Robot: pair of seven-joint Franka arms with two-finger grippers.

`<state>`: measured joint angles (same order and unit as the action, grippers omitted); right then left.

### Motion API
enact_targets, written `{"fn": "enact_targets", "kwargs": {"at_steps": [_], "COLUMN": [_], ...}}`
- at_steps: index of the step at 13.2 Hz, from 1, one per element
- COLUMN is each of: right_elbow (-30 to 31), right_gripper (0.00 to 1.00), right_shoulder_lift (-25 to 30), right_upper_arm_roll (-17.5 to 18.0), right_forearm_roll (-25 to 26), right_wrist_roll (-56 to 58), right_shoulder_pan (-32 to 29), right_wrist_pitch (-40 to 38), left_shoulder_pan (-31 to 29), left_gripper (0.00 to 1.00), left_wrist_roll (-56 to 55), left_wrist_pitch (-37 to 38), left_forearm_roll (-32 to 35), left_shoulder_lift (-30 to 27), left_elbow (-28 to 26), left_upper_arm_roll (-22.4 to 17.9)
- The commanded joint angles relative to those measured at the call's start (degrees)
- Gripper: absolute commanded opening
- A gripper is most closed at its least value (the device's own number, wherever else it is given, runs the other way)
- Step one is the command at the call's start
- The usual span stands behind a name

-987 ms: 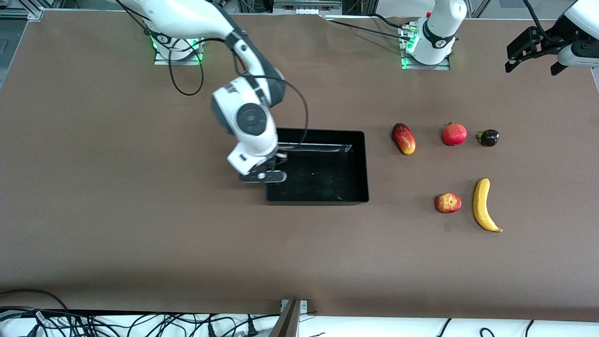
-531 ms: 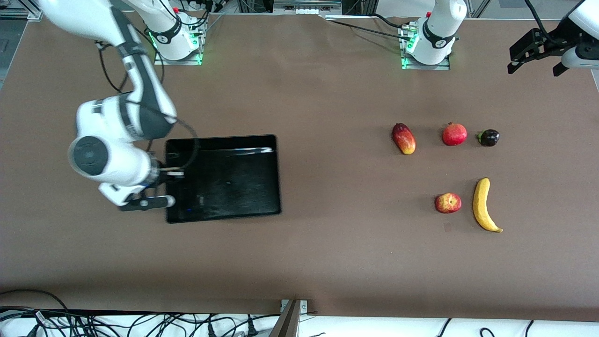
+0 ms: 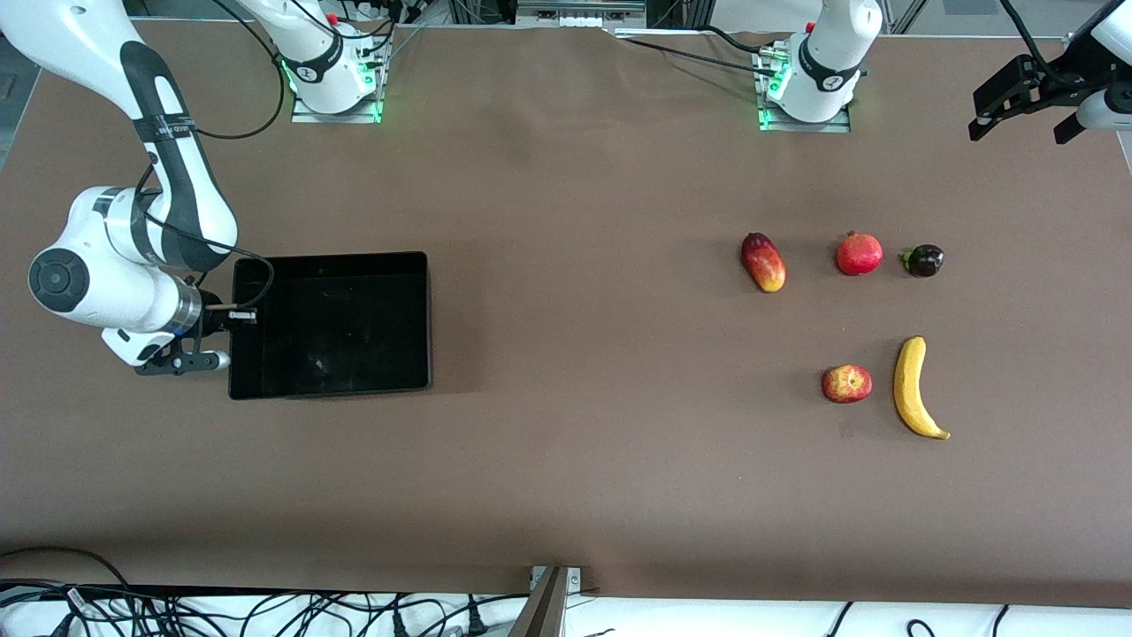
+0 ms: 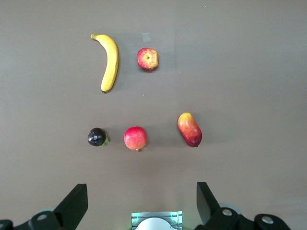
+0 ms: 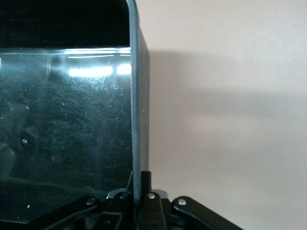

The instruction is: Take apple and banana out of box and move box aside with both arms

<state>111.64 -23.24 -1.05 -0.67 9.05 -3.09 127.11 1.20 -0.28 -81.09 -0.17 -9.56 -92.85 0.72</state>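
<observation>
Tabletop: box [image 3: 329,324] dragged toward right arm's end by right tool [image 3: 232,329].

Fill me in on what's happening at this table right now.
The right gripper is shut on the wall of the empty black box, which sits toward the right arm's end of the table. The apple and banana lie on the table toward the left arm's end, with a mango, pomegranate and a dark fruit beside them. The left gripper waits open, up over that end.
</observation>
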Motion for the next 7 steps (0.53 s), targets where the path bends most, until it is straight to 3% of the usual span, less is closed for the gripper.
{"fn": "enact_targets", "kwargs": {"at_steps": [1, 4, 5, 6, 7], "right_elbow": [8.4, 14.1, 13.9, 13.3, 12.2], "right_gripper": [0.00, 0.00, 0.20, 0.90, 1.00], "right_shoulder_lift": [3.5, 3.3, 3.4, 3.6, 4.4], "right_upper_arm_roll": [1.1, 0.9, 0.9, 0.9, 1.0], "right_forearm_roll": [-2.1, -2.8, -2.8, -2.8, -2.8], "right_wrist_roll": [2.5, 2.4, 2.4, 2.5, 2.6], "right_shoulder_pan": [-2.3, -2.5, -2.5, -2.5, -2.4], "right_wrist_pitch": [6.5, 13.7, 13.5, 13.3, 12.4], "left_shoulder_pan": [1.0, 1.0, 1.0, 1.0, 1.0], "left_gripper": [1.00, 1.00, 1.00, 1.00, 1.00], "left_wrist_roll": [-0.3, -0.3, -0.3, -0.3, -0.3], "left_wrist_pitch": [0.1, 0.1, 0.1, 0.1, 0.1], "left_forearm_roll": [-0.9, -0.9, -0.9, -0.9, -0.9], "left_shoulder_lift": [0.1, 0.1, 0.1, 0.1, 0.1], "left_elbow": [0.7, 0.7, 0.7, 0.7, 0.7], "left_upper_arm_roll": [-1.3, -1.3, -1.4, -1.4, -1.5]}}
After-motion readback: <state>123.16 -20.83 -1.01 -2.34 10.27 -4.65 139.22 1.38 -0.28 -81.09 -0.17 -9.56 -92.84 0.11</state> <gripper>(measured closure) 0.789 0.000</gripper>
